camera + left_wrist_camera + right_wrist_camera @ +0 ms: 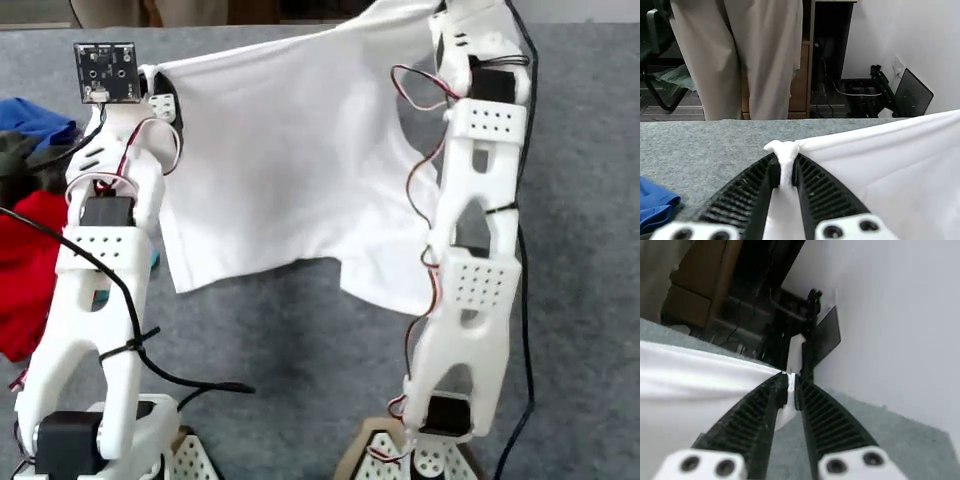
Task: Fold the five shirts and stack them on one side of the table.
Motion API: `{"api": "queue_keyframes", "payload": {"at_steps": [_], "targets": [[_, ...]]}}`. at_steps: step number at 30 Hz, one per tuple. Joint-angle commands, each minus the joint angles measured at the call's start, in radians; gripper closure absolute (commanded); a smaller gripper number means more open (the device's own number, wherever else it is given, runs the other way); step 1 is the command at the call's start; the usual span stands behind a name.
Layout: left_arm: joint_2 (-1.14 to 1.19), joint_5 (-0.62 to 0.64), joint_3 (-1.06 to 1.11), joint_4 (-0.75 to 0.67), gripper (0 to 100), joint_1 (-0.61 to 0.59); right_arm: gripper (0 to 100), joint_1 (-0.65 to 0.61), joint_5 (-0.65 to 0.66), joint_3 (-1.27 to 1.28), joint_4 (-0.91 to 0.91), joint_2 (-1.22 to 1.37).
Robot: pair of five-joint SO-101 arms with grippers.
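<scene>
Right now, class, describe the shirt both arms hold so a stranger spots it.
Find the grey table, then its middle. The white shirt is stretched between left gripper and right gripper; its neighbours, a red shirt and blue shirt, lie crumpled aside.

I'm seeing right gripper (791,381) pinching edge of white fabric shirt (685,390) between black ribbed fingers (752,415); shirt stretching over grey felt table (890,437); white wall (900,315) standing behind.
</scene>
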Motion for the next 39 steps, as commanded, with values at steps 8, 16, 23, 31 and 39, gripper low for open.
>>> {"api": "queue_keyframes", "payload": {"at_steps": [8, 16, 23, 31, 39], "targets": [[-0.016, -0.087, -0.048, 0.256, 98, 0.011, 99.3, 0.065, 0.068, -0.492, 0.701, 0.007], [-0.065, -0.089, -0.091, 0.582, 98, 0.023, 99.4, 0.074, 0.226, -0.499, 0.95, -0.039], [-0.202, -0.091, -0.037, 0.736, 98, 0.081, 99.4, 0.101, 0.295, -0.493, 1.033, -0.074], [-0.298, -0.091, 0.144, 0.732, 98, 0.118, 99.4, 0.128, 0.359, -0.489, 1.036, -0.077], [-0.308, -0.086, 0.141, 0.732, 98, 0.115, 99.4, 0.11, 0.206, -0.363, 1.037, -0.137]]}}
